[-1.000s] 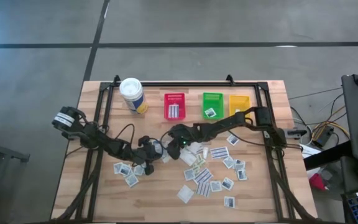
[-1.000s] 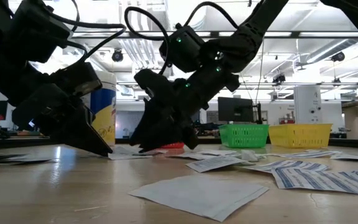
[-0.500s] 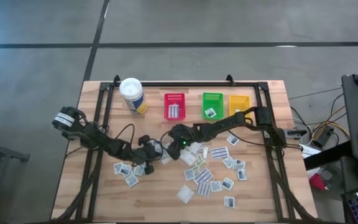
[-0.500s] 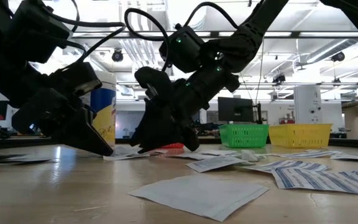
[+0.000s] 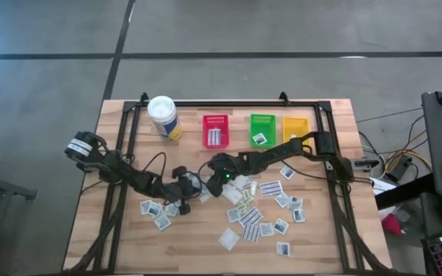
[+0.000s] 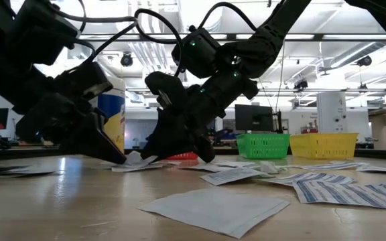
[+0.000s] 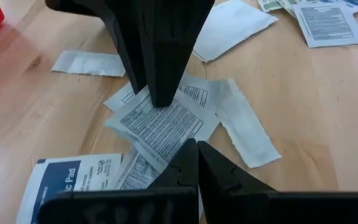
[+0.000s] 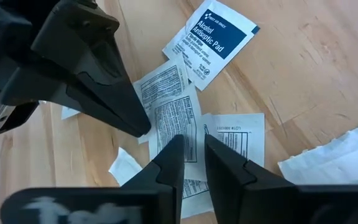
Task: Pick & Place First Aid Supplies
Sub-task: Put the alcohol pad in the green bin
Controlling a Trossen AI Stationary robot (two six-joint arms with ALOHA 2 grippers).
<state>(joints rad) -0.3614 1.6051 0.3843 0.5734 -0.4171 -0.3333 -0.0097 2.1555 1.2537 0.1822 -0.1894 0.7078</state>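
Right wrist view: the right tool (image 8: 193, 151) is narrowed over a packet (image 8: 176, 118), apparently pinning it; the left tool (image 7: 196, 154), shut, presses alongside. Lifting is called for next.

Both hands reach down to the counter (image 6: 59, 201), the left hand (image 6: 120, 158) and right hand (image 6: 179, 155) tips meeting at one white packet (image 6: 134, 163). More packets (image 6: 210, 209) lie scattered nearer. Green (image 6: 263, 144) and yellow bins (image 6: 332, 144) stand behind.
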